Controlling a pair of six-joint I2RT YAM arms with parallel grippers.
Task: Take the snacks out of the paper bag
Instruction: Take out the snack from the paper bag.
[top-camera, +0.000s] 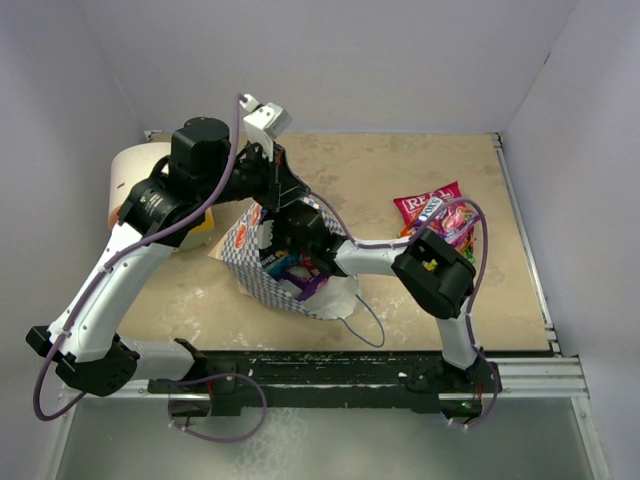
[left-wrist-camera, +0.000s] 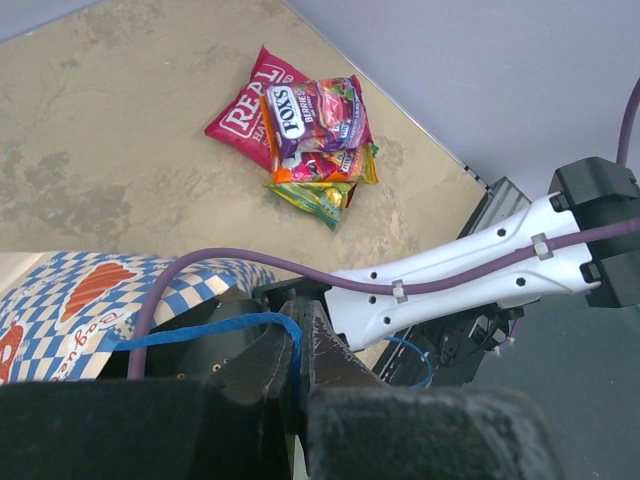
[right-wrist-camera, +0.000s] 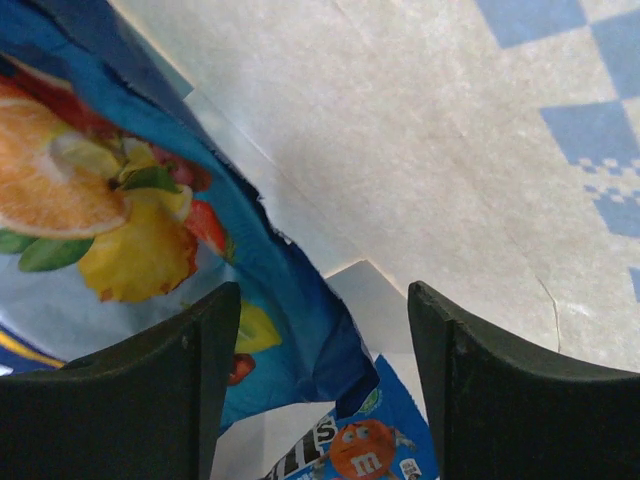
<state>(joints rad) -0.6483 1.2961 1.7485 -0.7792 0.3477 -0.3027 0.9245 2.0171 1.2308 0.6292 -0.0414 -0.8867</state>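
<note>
Top external view: the paper bag (top-camera: 252, 278) stands a little left of the middle of the tabletop (top-camera: 400, 165), its mouth open upward, and both arms meet over it. To the right of the bag, well apart from it, several snacks (top-camera: 436, 213) lie in a small overlapping heap, with a pink-red "REAL" packet (left-wrist-camera: 243, 112) at the bottom and a purple "FOX'S" packet (left-wrist-camera: 318, 112) on top. More packets show inside the bag's mouth, one of them purple (top-camera: 308, 286). A white-and-orange cylinder (top-camera: 126, 180) stands just left of the bag, behind the left arm.

Left wrist view: the left gripper (left-wrist-camera: 300, 345) is closed tight on the bag's blue cord handle (left-wrist-camera: 215, 328) above the bag's rim.

Right wrist view: the right gripper (right-wrist-camera: 322, 295) is down inside the bag with its jaws standing wide apart and clamped on nothing. A blue packet (right-wrist-camera: 100, 230) printed with fruit lies against the bag's cream inner wall, its corner reaching into the gap beside one finger (right-wrist-camera: 160, 400). An M&M's packet (right-wrist-camera: 362, 450) lies just beneath it.
</note>
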